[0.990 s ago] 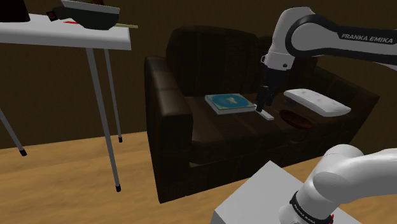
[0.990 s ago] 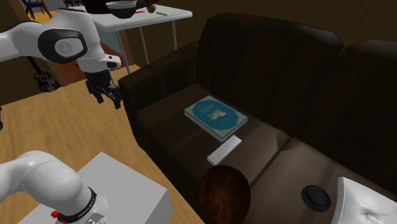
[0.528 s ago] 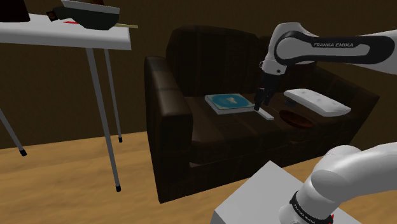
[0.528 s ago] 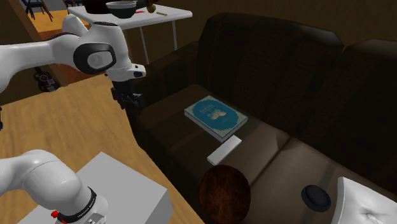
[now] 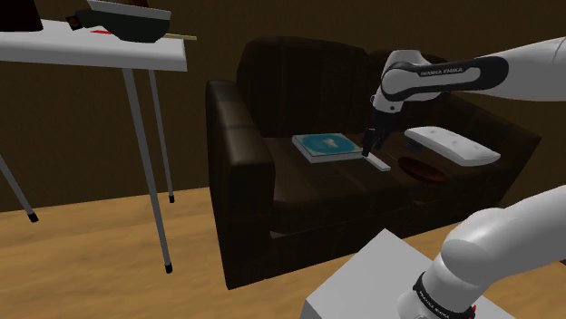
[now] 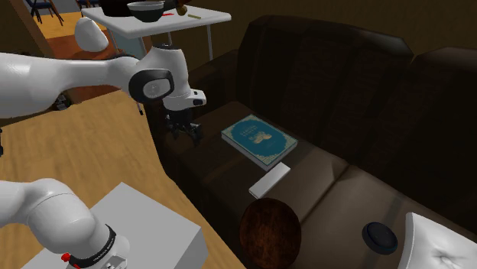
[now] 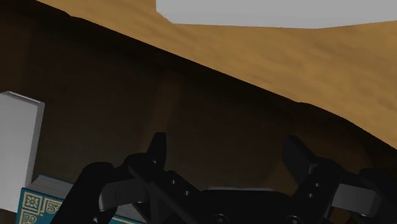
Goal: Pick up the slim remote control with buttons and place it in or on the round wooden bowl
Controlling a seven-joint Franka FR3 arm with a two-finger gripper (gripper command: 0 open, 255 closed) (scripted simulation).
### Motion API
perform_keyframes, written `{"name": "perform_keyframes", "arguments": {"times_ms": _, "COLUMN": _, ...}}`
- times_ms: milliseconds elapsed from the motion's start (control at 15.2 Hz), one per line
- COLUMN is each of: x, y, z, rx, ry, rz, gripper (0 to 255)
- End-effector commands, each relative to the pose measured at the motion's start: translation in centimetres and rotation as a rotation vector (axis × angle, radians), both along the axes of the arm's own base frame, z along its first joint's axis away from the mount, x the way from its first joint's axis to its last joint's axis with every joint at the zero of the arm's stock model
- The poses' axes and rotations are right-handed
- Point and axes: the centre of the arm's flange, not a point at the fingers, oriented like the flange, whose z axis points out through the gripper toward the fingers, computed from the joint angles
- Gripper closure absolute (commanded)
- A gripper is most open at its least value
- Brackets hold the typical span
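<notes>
The slim white remote control lies flat on the seat of a dark brown leather sofa, just beside the near corner of a teal-covered book and near the round, dark reddish wooden bowl, which sits at the seat's front edge. The remote touches neither the bowl nor the tool. The black tool hangs over the seat on the second exterior view's left of the book, by the sofa's armrest, apart from the remote. In the wrist view its two fingers stand wide apart with nothing between them, and the remote lies off to one side above the book's edge. A white cushion rests beyond the bowl.
</notes>
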Motion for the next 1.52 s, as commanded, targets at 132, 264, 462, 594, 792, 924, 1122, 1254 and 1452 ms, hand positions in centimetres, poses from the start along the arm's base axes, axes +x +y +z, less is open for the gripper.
{"name": "perform_keyframes", "arguments": {"times_ms": 132, "x": 2.0, "y": -4.5, "z": -1.9, "rx": -0.004, "ry": -0.005, "rz": -0.023, "gripper": 0}}
{"name": "perform_keyframes", "arguments": {"times_ms": 264, "x": 3.0, "y": -6.8, "z": -2.8, "rx": -0.005, "ry": -0.008, "rz": -0.034, "gripper": 0}}
{"name": "perform_keyframes", "arguments": {"times_ms": 462, "x": 4.3, "y": -10.1, "z": -4.3, "rx": -0.007, "ry": -0.012, "rz": -0.051, "gripper": 0}}
{"name": "perform_keyframes", "arguments": {"times_ms": 594, "x": 5.2, "y": -12.4, "z": -5.3, "rx": -0.008, "ry": -0.014, "rz": -0.062, "gripper": 0}}
{"name": "perform_keyframes", "arguments": {"times_ms": 792, "x": 6.4, "y": -15.8, "z": -6.7, "rx": -0.01, "ry": -0.018, "rz": -0.079, "gripper": 0}}
{"name": "perform_keyframes", "arguments": {"times_ms": 924, "x": 7.3, "y": -18.1, "z": -7.7, "rx": -0.011, "ry": -0.02, "rz": -0.09, "gripper": 0}}
{"name": "perform_keyframes", "arguments": {"times_ms": 1122, "x": 8.4, "y": -21.6, "z": -9.1, "rx": -0.013, "ry": -0.024, "rz": -0.107, "gripper": 0}}
{"name": "perform_keyframes", "arguments": {"times_ms": 1254, "x": 9.2, "y": -23.9, "z": -10.1, "rx": -0.014, "ry": -0.026, "rz": -0.119, "gripper": 0}}
{"name": "perform_keyframes", "arguments": {"times_ms": 1452, "x": 10.3, "y": -27.4, "z": -11.5, "rx": -0.016, "ry": -0.03, "rz": -0.136, "gripper": 0}}
